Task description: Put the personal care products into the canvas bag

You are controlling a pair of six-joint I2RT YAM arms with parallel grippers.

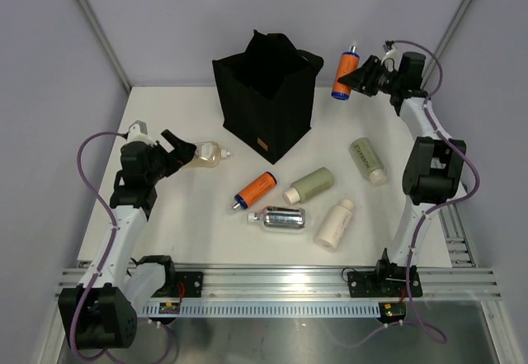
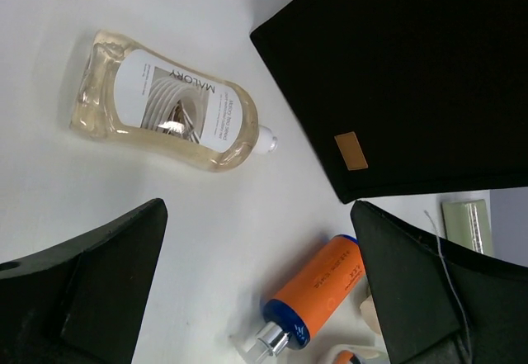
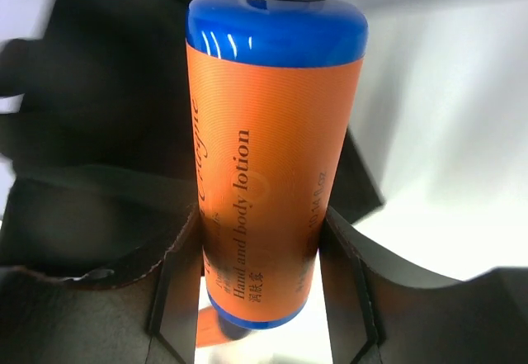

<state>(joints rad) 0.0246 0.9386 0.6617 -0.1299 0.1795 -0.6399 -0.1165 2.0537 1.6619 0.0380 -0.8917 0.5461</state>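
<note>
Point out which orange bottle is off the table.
The held orange bottle, gripped by the right fingers right of the black bag; the other orange bottle lies on the table before the bag.

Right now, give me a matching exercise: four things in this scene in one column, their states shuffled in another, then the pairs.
1. amber bottle
2. canvas bag
3. left tool
4. right tool

A. shut on an orange bottle
B. lying on its side
C. open, empty
D. standing upright

Pairs: 1-B, 2-D, 3-C, 4-A.
</note>
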